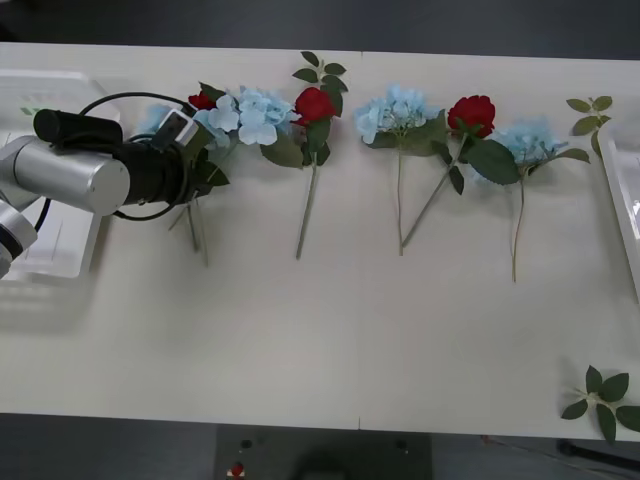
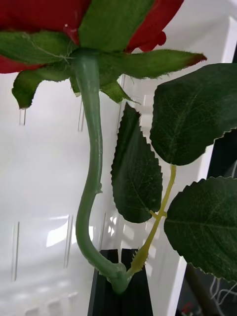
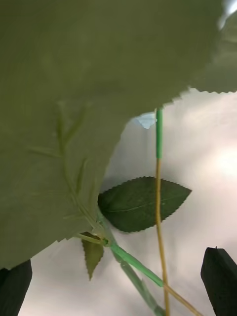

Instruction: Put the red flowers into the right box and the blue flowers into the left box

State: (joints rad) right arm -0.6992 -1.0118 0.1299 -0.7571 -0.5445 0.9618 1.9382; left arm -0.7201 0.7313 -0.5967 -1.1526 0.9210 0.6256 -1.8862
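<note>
At the table's left end, left gripper (image 3: 118, 276) reaching sideways among flower stems (image 3: 159, 197), jaws apart, right gripper (image 2: 118, 281) jaws clamping red rose (image 2: 89, 148).

Red flowers (image 1: 471, 114) and blue flowers (image 1: 397, 112) lie in a row (stems toward the robot).
</note>
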